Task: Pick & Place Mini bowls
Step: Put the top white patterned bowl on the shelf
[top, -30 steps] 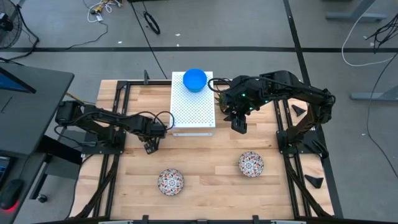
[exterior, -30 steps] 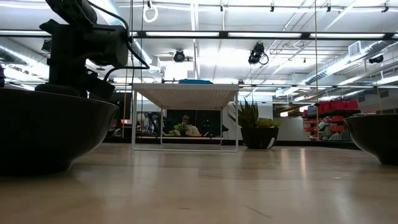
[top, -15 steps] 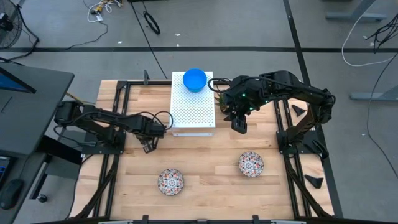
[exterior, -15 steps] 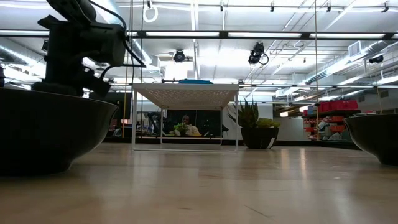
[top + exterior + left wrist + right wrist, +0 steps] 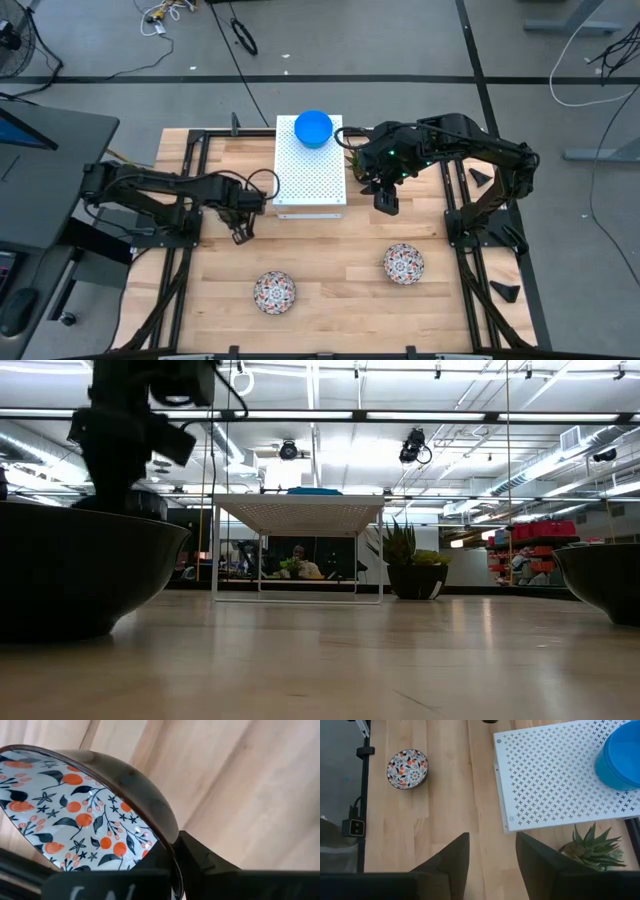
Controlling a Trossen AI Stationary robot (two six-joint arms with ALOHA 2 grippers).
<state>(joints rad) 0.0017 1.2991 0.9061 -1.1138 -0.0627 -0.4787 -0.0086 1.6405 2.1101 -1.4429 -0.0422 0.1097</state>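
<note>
Grey floor (image 5: 90,70) with dark seam lines around a wooden table (image 5: 330,260). Loose cables (image 5: 240,35) lying far left. Dark desk (image 5: 45,160) at left. Long ceiling light strips (image 5: 440,415) overhead; red shelving (image 5: 540,530) far right.

- Tabletop (image 5: 330,260): open wood across the middle front strip, between the two patterned bowls; passable.
- Patterned bowl, front left (image 5: 274,291): low obstacle near the front edge.
- Patterned bowl, front right (image 5: 404,264): low obstacle, well apart from the first.
- White perforated box (image 5: 310,170): raised block at centre rear; the low view shows open space beneath its top.
- Blue bowl (image 5: 313,127): sits on the box's rear end.
- Potted plant (image 5: 592,849): just beside the box's right edge.
- Left hand (image 5: 240,233): occupies the tabletop just left of the box, clamped on a patterned bowl's rim (image 5: 125,775).
- Right hand (image 5: 385,203): hangs just right of the box's front corner, fingers apart.
</note>
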